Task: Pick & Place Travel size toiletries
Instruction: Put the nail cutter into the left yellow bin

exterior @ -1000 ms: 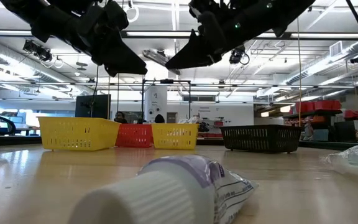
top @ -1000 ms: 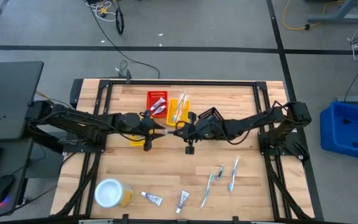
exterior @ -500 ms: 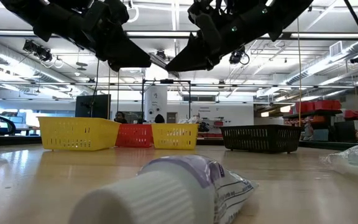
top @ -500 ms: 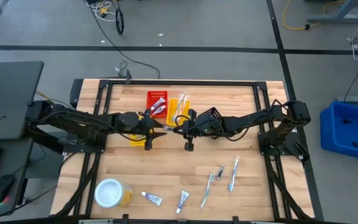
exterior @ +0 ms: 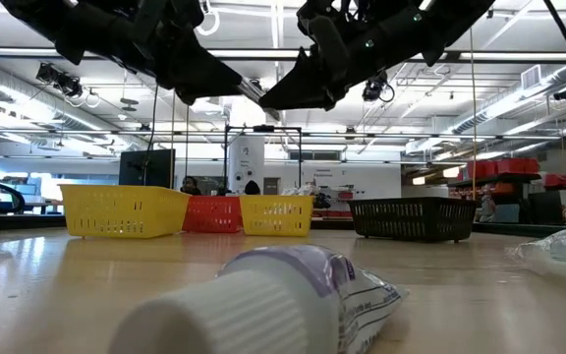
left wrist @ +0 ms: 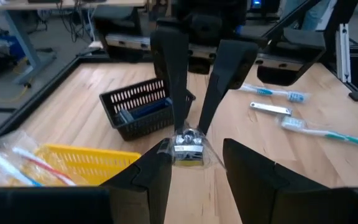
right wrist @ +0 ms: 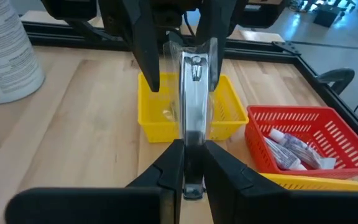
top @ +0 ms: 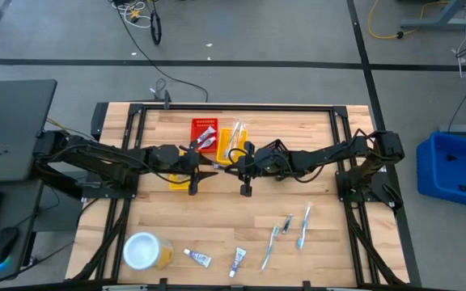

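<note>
My right gripper (top: 231, 167) is shut on a thin clear-wrapped toiletry item (right wrist: 192, 93), high above the table's middle. My left gripper (left wrist: 194, 168) is open and faces it. Its fingers (right wrist: 146, 62) stand on either side of the item's far end (left wrist: 188, 148); I cannot tell whether they touch it. Toothbrushes (top: 285, 230) and two white tubes (top: 198, 258) lie on the near part of the table. My right gripper pinches the wrapped item between its two fingers at the item's near end (right wrist: 191, 140). The fingers come level from the table's right and lie along the item. The item sticks out level toward my left gripper, clear of the table.
A red basket (top: 205, 133) with tubes and a yellow basket (top: 233, 141) with clear packets stand at the far middle. Another yellow basket (top: 180, 179) is under my left arm and a black basket (top: 272, 152) is under my right arm. A white-topped yellow container (top: 144, 250) lies near left.
My right gripper has held the wrapped item still. My left gripper has risen a little, and its open fingers stand around the item's far end.
</note>
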Motion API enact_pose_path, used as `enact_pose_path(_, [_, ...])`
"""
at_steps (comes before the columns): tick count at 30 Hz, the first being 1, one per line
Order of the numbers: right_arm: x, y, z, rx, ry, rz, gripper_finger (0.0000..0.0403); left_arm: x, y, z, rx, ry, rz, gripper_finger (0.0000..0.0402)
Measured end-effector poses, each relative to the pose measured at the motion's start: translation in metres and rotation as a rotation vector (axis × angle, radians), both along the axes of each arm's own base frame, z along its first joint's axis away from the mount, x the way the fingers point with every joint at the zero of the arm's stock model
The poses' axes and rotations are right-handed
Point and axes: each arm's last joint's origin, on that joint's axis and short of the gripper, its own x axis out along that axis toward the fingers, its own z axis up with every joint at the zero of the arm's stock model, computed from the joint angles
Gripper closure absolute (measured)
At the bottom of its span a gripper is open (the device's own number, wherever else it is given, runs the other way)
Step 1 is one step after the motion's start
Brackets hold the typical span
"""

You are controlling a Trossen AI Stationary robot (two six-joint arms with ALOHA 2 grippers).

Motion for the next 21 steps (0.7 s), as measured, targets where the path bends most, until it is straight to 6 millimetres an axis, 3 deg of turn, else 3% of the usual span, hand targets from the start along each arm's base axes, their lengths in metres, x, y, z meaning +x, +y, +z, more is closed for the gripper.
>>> enact_pose_path(21, [0.0018,0.0005,0.0040,-0.032,-0.042,0.036,0.0350,0.0010,-0.0004,0.0037,0.033,-0.035,-0.026,0.0248])
